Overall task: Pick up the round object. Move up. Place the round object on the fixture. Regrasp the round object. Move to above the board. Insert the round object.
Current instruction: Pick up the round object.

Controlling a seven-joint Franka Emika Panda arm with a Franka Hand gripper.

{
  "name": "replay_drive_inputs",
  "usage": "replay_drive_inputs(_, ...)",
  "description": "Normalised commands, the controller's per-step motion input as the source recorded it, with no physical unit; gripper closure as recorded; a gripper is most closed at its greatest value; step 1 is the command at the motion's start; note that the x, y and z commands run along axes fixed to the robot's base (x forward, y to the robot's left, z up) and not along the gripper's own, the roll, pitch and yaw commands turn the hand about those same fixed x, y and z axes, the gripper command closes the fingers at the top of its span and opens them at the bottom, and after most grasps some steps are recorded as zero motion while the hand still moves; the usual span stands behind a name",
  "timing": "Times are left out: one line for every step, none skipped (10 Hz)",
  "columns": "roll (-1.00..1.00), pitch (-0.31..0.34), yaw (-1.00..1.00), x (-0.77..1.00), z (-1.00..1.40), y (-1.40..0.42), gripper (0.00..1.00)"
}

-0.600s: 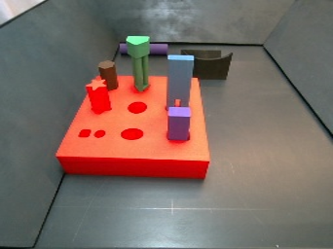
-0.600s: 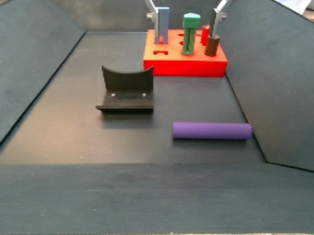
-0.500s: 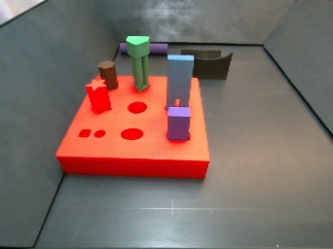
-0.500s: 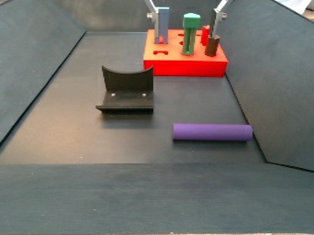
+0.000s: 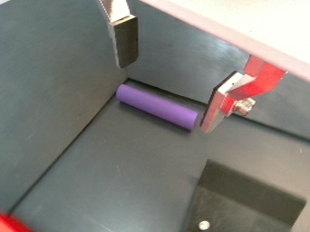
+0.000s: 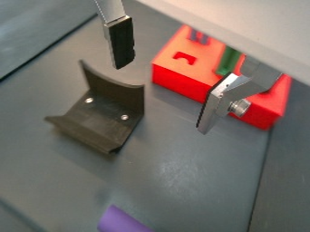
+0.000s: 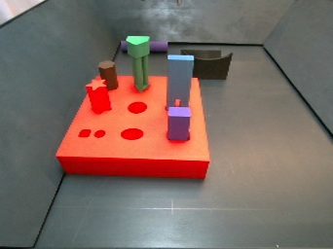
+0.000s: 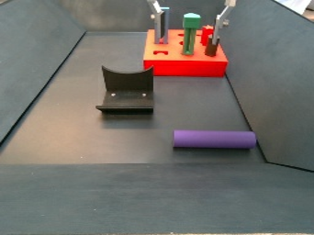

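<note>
The round object, a long purple cylinder [image 8: 215, 139], lies on its side on the dark floor close to a side wall. In a wrist view it [image 5: 158, 105] lies far below, in the gap between the fingers. My gripper [image 5: 168, 93] hangs high above it, open and empty, and it also shows in a wrist view [image 6: 164, 97] over the floor. The dark fixture [image 8: 127, 90] stands apart from the cylinder and is empty. The red board [image 7: 130, 146] carries its pegs. In a side view the cylinder [image 7: 159, 47] shows behind the green peg [image 7: 136, 60].
On the board stand a tall blue bar [image 7: 180, 80], a short purple block [image 7: 180, 123], a brown peg [image 7: 107, 75] and a red star peg [image 7: 96, 96]. Sloping dark walls [image 8: 43, 83] enclose the floor. Open holes [image 7: 132, 133] show in the board's top.
In both side views the purple cylinder has shifted slightly across the floor. The fixture and the board have not moved.
</note>
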Motion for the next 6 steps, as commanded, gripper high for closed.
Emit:
replay_drive_inputs(0.0,0.004,-0.82,-0.25,-0.31,0.11,0.0)
replay_drive_inputs(0.0,0.023,-0.69,-0.31,-0.36,0.24,0.0)
replay_drive_inputs(0.0,0.027,-0.54,-0.3,-0.41,0.41,0.0)
replay_drive_inputs(0.0,0.02,-0.39,-0.26,-0.44,0.56,0.0)
replay_drive_inputs(0.0,0.02,-0.41,-0.21,-0.46,0.56,0.0)
replay_drive_inputs(-0.01,0.0,-0.65,-0.05,-0.42,0.33,0.0)
